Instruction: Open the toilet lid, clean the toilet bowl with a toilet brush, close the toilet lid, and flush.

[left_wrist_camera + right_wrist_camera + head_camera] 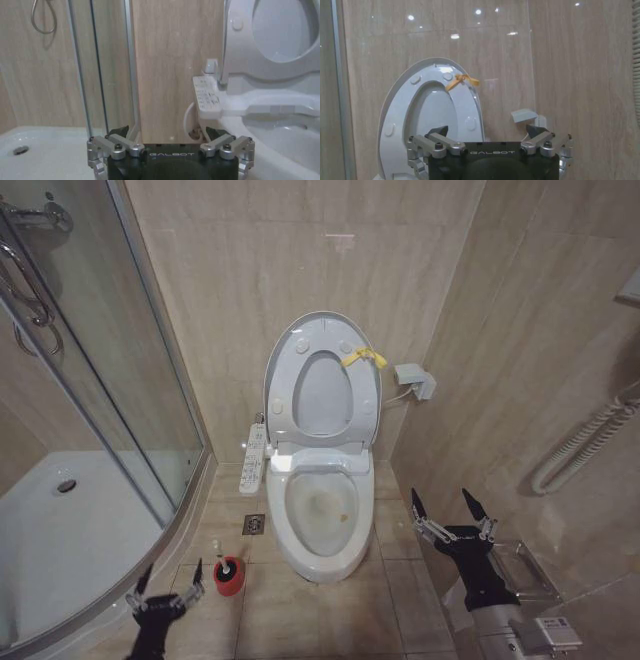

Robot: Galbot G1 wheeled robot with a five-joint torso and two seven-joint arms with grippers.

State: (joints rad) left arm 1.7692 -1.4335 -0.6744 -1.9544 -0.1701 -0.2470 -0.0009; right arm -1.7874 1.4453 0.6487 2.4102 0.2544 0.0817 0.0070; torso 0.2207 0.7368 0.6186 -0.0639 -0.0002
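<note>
The toilet lid [318, 326] stands raised against the back wall, with the ring seat [290, 395] up against it and a yellow tag [362, 358] at its edge. Below, the toilet bowl [320, 515] lies uncovered, with yellowish stains inside. The toilet brush [229, 574] stands in its red base on the floor to the bowl's left. My left gripper [168, 578] hangs open just left of the brush, apart from it. On the bowl's right, my right gripper [452, 508] is open and holds nothing. The right wrist view shows the lid [395, 112] and tag [461, 80] beyond that gripper [487, 131].
A curved glass shower door [120, 380] and white shower tray [60, 520] fill the left. A long remote panel [254, 458] hangs beside the toilet, above a floor drain [254, 525]. A wall box [416, 380] and a corrugated hose [580, 440] are on the right wall.
</note>
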